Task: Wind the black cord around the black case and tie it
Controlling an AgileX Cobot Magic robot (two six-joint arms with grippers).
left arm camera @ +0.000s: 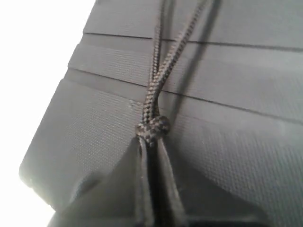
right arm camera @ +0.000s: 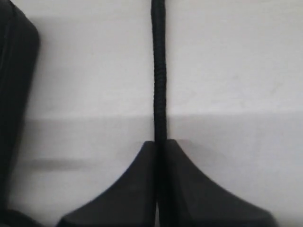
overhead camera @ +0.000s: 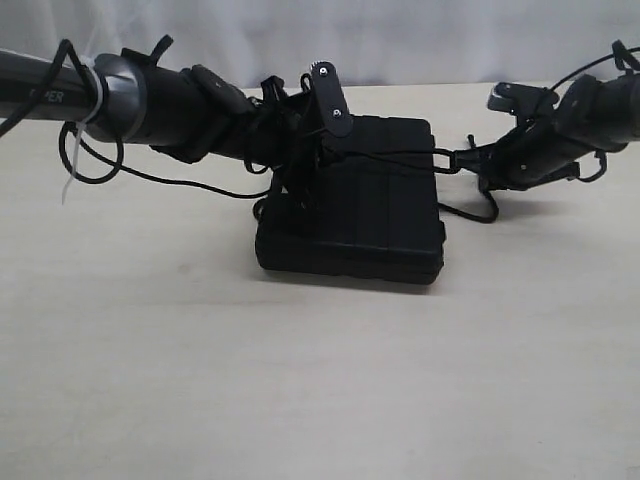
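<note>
pale tabletop (overhead camera: 300,400) open around right gripper (right arm camera: 160,146), pinched shut on black cord (right arm camera: 158,71) beside black case (overhead camera: 370,215) edge; left gripper (left arm camera: 151,144) clamped behind knot (left arm camera: 153,128), over ridged lid (left arm camera: 236,66).

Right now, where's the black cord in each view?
Exterior: black cord stretched across the top of the black case.
Left wrist: mid-frame, doubled strands with a knot, over the case.
Right wrist: mid-frame, one straight strand over the table.
Shared landmark: the black case.

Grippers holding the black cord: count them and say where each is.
2. The left gripper pinches the black cord at its knot over the black case; the right gripper pinches it off the case's right side, above the table.
</note>
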